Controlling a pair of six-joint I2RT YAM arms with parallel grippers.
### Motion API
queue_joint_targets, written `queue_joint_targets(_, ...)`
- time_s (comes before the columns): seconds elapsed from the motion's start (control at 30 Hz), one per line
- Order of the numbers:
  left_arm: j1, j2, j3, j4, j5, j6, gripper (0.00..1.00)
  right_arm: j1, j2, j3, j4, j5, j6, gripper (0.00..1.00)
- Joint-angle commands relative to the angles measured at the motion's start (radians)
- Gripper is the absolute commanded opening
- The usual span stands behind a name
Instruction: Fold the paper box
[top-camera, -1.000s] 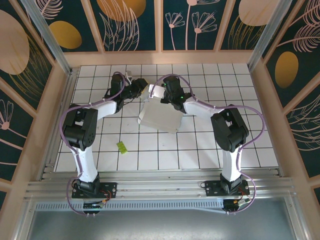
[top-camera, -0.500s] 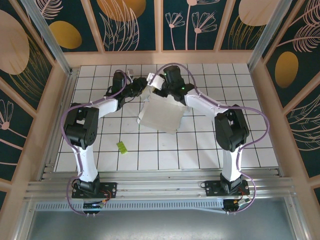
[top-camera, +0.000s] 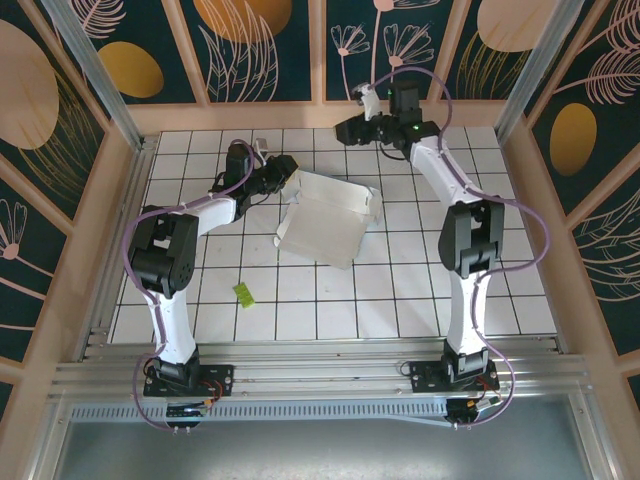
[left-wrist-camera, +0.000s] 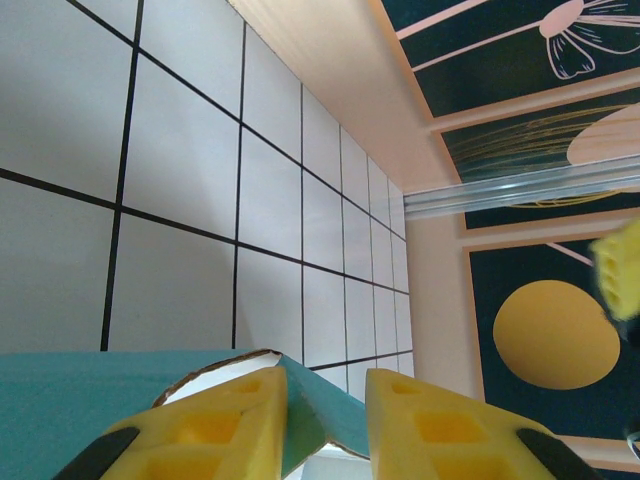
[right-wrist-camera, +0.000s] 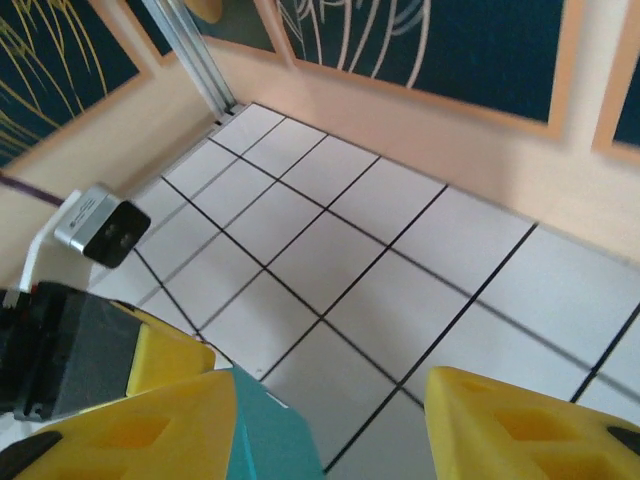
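Observation:
The paper box (top-camera: 320, 228) lies half open in the middle of the tiled floor, its pale inside facing up and its far wall flaps standing. My left gripper (top-camera: 284, 178) is at the box's far left corner, shut on it. In the left wrist view the teal card (left-wrist-camera: 310, 400) sits folded between the yellow fingers (left-wrist-camera: 200, 435), with the gripper (left-wrist-camera: 325, 405) closed round it. My right gripper (top-camera: 352, 128) hangs open near the back wall, clear of the box. In the right wrist view this gripper (right-wrist-camera: 330, 420) has wide-apart fingers, bare floor between them, and the box's teal corner (right-wrist-camera: 265, 435) by the left one.
A tiny yellow-green scrap (top-camera: 243, 292) lies on the floor near the left arm. Wooden walls with dark flowered panels close in the back (top-camera: 320, 110) and both sides. The left wrist's grey camera (right-wrist-camera: 100, 225) shows in the right wrist view.
My right gripper has let go of the box's far edge and swung up and back toward the far wall. The box's far right flap has sprung up. The left gripper has kept its hold.

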Motion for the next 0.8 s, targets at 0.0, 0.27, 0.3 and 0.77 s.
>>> queue_joint_targets(0.0, -0.01, 0.025, 0.001, -0.068, -0.003, -0.004, 0.27, -0.008, 0.138, 0.159, -0.257, -0.202, 0.156, 0.55)
queue_joint_targets(0.27, -0.011, 0.023, -0.006, -0.066, -0.01, -0.005, 0.27, 0.0, 0.244, 0.216, -0.404, -0.329, 0.071, 0.66)
queue_joint_targets(0.3, -0.012, 0.022, -0.007, -0.065, -0.01, -0.003, 0.27, 0.0, 0.244, 0.206, -0.406, -0.336, 0.063, 0.66)
queue_joint_targets(0.77, -0.013, 0.022, 0.001, -0.069, -0.016, -0.005, 0.27, 0.012, 0.288, 0.179, -0.454, -0.358, 0.003, 0.64)
